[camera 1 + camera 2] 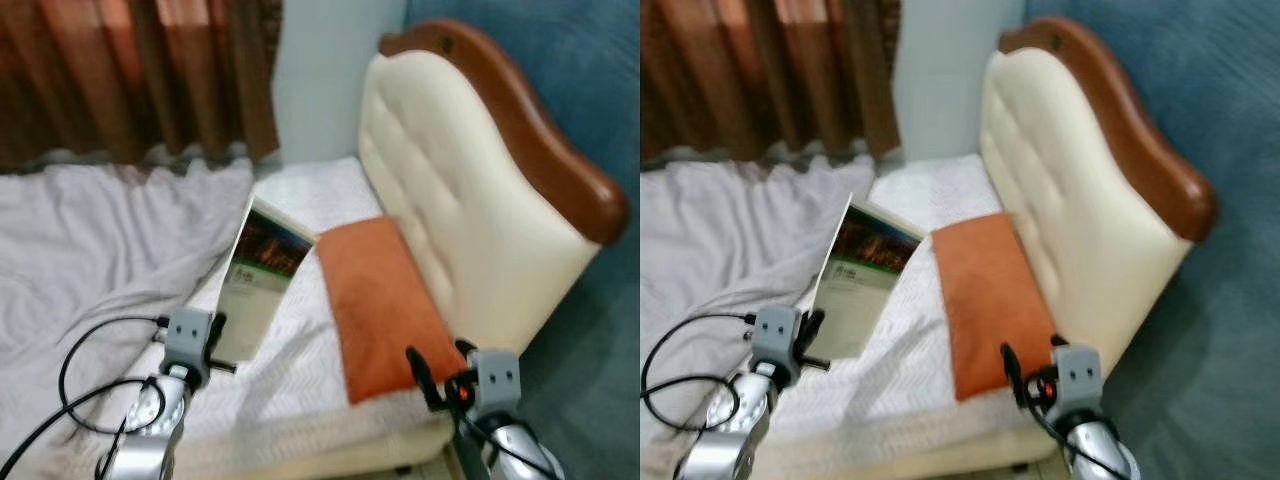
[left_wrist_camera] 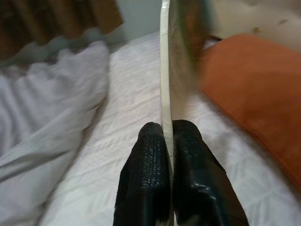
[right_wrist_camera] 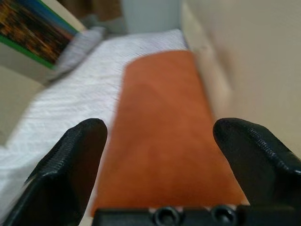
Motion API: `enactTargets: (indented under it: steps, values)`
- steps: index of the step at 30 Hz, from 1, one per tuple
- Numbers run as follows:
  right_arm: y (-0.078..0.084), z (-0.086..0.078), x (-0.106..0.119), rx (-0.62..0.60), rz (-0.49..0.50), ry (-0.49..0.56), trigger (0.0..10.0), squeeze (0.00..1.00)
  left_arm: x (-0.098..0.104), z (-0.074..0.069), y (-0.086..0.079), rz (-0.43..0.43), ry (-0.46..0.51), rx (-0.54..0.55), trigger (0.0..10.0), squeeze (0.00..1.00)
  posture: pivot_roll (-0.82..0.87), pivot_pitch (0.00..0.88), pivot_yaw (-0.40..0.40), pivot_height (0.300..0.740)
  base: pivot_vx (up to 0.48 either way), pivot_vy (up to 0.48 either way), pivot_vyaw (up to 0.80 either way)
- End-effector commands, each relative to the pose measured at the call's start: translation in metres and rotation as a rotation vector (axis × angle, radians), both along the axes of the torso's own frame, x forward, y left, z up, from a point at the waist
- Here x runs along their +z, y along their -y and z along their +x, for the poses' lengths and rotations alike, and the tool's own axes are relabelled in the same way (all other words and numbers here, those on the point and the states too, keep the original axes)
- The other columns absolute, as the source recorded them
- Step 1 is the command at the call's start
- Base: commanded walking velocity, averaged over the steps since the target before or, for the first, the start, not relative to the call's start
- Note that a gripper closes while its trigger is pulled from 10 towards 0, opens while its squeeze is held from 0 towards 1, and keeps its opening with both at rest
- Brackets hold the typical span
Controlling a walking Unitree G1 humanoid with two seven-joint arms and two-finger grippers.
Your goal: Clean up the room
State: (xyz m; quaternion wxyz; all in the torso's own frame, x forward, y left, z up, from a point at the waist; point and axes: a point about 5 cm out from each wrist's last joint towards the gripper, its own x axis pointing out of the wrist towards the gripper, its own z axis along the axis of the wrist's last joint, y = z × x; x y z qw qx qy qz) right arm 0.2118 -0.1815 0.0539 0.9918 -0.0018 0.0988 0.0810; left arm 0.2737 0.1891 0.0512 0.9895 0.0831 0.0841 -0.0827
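Note:
A thin book (image 1: 258, 277) with a dark, green-edged cover stands tilted above the white bed sheet (image 1: 300, 370). My left gripper (image 1: 218, 338) is shut on its lower edge; in the left wrist view both black fingers (image 2: 150, 160) pinch the book's white edge (image 2: 165, 70). An orange pillow (image 1: 375, 300) lies against the cream headboard (image 1: 450, 190). My right gripper (image 1: 440, 372) hovers open just over the pillow's near end, with the pillow (image 3: 162, 127) showing between its spread fingertips.
A crumpled grey blanket (image 1: 90, 250) covers the left of the bed. Brown curtains (image 1: 140, 70) hang behind it. A blue wall (image 1: 590, 90) runs along the right beside the headboard. A black cable (image 1: 80, 370) loops near my left arm.

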Motion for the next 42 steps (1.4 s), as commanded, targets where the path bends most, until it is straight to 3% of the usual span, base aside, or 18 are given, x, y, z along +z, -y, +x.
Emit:
enactTargets:
  steps: [1,7,24,30,34,37,38,39,40,41,42]
  values:
    - [0.007,0.000,0.004,-0.015,-0.016,0.003,10.0,0.00,0.015,0.009,0.010,-0.040,0.077,-0.037,10.0,0.00,-0.08,0.000,0.000,0.740,0.000,0.000,0.00]
    - [0.004,-0.002,0.004,-0.005,-0.018,-0.008,10.0,0.00,0.016,0.008,0.010,-0.073,0.082,-0.028,10.0,0.00,-0.09,0.001,-0.001,0.740,0.350,0.321,0.00]
    - [0.004,-0.007,0.001,0.001,-0.023,-0.031,10.0,0.00,0.017,0.016,0.021,-0.133,0.070,-0.077,10.0,0.00,-0.11,0.010,0.010,0.740,0.463,0.000,0.00]
    - [0.004,-0.009,0.001,0.004,-0.016,-0.038,10.0,0.00,0.026,0.024,0.023,-0.146,0.097,-0.070,10.0,0.00,-0.12,0.015,0.013,0.740,0.000,0.000,0.00]
    - [0.004,-0.014,0.000,0.016,-0.011,-0.051,10.0,0.00,0.048,0.044,0.027,-0.242,0.133,-0.082,10.0,0.00,-0.12,0.028,0.005,0.740,0.000,0.000,0.00]
    - [0.003,-0.021,0.002,0.029,-0.010,-0.063,10.0,0.00,0.061,0.061,0.045,-0.319,0.110,-0.138,10.0,0.00,-0.13,0.062,-0.013,0.740,0.000,0.000,0.00]
    - [0.003,-0.021,0.002,0.029,-0.010,-0.063,10.0,0.00,0.061,0.061,0.045,-0.319,0.110,-0.138,10.0,0.00,-0.13,0.062,-0.013,0.740,0.000,0.000,0.00]
    - [0.003,-0.025,0.003,0.035,-0.012,-0.069,10.0,0.00,0.066,0.067,0.054,-0.374,0.099,-0.163,10.0,0.00,-0.15,0.092,-0.020,0.740,0.000,0.000,0.00]
    - [0.004,-0.040,0.007,0.045,-0.016,-0.094,10.0,0.00,0.075,0.082,0.071,-0.527,0.066,-0.163,10.0,0.00,-0.18,0.166,-0.035,0.740,0.000,0.000,0.00]
    - [0.005,-0.051,0.009,0.048,-0.021,-0.117,10.0,0.00,0.077,0.090,0.075,-0.653,0.035,-0.136,10.0,0.00,-0.21,0.226,-0.056,0.740,0.000,0.000,0.00]
    - [0.005,-0.051,0.009,0.048,-0.021,-0.117,10.0,0.00,0.077,0.090,0.075,-0.653,0.035,-0.136,10.0,0.00,-0.21,0.226,-0.056,0.740,0.000,0.000,0.00]
